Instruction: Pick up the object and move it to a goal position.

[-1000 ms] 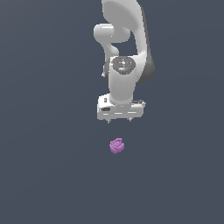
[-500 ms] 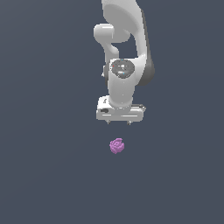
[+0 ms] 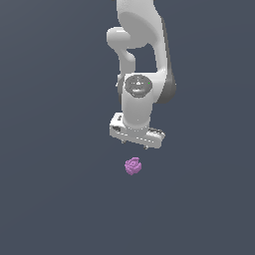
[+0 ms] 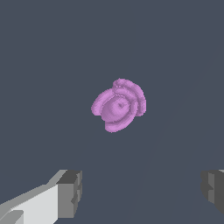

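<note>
The object [image 3: 133, 166] is a small pink-purple knobbly blob lying on the flat dark grey surface. In the wrist view it [image 4: 119, 105] shows from above, clear of both fingers. My white gripper [image 3: 135, 144] hangs above and slightly behind the object, pointing down, not touching it. In the wrist view the two grey fingertips [image 4: 71, 192] stand wide apart with nothing between them, so the gripper [image 4: 142, 189] is open and empty.
The white arm [image 3: 144, 60] rises from the gripper toward the top of the exterior view. The dark grey surface [image 3: 55, 189] spreads all around the object with no other items in view.
The gripper has come down a little toward the object. The object has not moved.
</note>
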Robot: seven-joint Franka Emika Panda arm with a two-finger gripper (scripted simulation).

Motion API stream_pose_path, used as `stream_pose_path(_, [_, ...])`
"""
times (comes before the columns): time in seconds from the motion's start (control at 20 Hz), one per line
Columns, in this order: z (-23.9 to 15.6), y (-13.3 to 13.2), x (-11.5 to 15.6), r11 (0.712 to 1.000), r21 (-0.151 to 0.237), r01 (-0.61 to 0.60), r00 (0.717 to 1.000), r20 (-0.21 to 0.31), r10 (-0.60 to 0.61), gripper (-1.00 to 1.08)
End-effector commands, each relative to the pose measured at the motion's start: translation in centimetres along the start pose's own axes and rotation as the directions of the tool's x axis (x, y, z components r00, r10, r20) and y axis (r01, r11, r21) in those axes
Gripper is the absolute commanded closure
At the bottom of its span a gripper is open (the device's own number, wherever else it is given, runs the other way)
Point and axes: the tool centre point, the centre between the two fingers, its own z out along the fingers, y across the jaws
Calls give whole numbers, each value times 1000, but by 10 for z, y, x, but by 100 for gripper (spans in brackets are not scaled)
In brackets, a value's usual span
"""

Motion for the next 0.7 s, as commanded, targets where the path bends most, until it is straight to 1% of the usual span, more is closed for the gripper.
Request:
stream_pose_path(0.0, [3,-1,5,997,0,-73,997,0,73,-92])
stream_pose_path(0.15, [7,-2,10,988,1,-157,988,-1,157,-92])
stream_pose_path(0.3, [11,-2,16,971,1,-240,971,-1,240,-92])
stream_pose_path(0.45, [15,-3,21,947,1,-322,947,-3,322,-92])
stream_pose_path(0.65, [20,-5,28,905,1,-425,905,-5,425,-92])
